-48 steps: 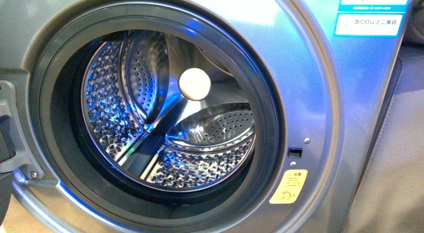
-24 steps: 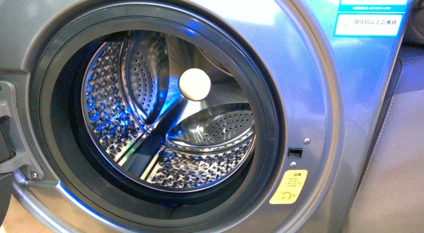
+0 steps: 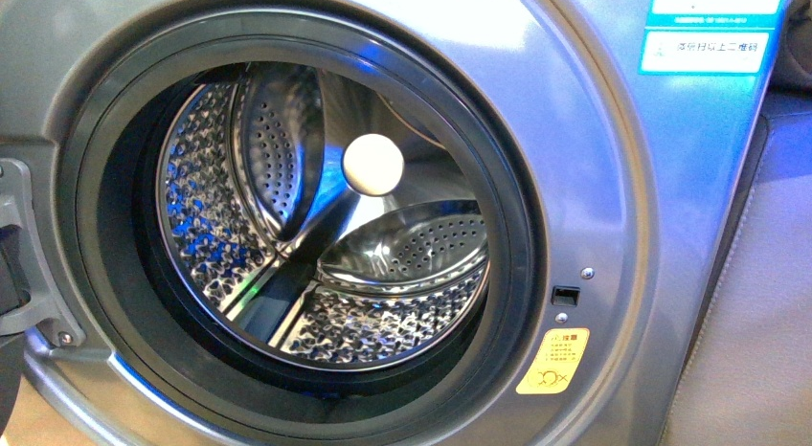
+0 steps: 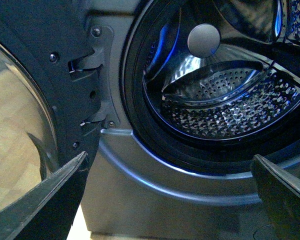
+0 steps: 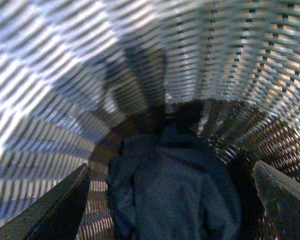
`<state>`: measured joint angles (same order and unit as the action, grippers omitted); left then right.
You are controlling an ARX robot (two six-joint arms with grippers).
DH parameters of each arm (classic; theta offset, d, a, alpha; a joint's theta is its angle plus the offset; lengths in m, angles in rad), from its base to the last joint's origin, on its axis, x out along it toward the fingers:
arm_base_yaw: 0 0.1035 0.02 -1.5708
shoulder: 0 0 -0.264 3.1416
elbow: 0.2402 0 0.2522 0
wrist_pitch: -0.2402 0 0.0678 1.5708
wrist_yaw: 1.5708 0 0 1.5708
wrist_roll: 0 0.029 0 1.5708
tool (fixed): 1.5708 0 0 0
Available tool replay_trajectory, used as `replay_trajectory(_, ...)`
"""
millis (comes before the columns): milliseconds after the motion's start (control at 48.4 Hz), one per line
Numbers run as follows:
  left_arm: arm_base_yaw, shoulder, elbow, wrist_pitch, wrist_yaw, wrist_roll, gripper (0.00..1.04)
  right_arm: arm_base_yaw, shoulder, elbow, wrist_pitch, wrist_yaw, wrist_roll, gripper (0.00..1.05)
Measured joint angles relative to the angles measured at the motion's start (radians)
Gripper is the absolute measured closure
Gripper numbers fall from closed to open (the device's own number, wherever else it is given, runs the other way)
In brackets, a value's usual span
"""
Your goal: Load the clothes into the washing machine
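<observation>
Clothes [image 5: 175, 190] at the bottom of the basket [image 5: 50, 75], not yet in the washer [image 3: 594, 178].
Navy heap lies deep between the woven walls, straight below the right gripper [image 5: 170, 166], which is spread wide with nothing in it and, as far as I can tell, not touching the fabric. Left gripper [image 4: 170, 156] is equally wide and empty, low in front of the washer. Door [image 4: 20, 125] is swung open and the drum [image 3: 383, 322] is bare, so the path is free. Step looks like the pick: drop straight onto the middle of the heap, close on a thick fold rather than an edge, and lift clear of the basket wall. A thin pinch would likely let the garment trail and snag on the seal [image 3: 517, 226].
</observation>
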<state>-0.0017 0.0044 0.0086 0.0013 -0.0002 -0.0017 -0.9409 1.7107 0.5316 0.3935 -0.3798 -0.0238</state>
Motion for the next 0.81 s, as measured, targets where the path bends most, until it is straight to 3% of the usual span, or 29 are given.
replay_trajectory(145,0.000,0.000,0.000,0.000,0.000,0.000,0.07,-0.008,0.194,0.018,0.063,0.066,-0.011,0.07)
replay_trajectory(806,0.000,0.000,0.000,0.000,0.000,0.000,0.07,0.001,0.657,0.090,0.201,0.179,-0.006,0.07)
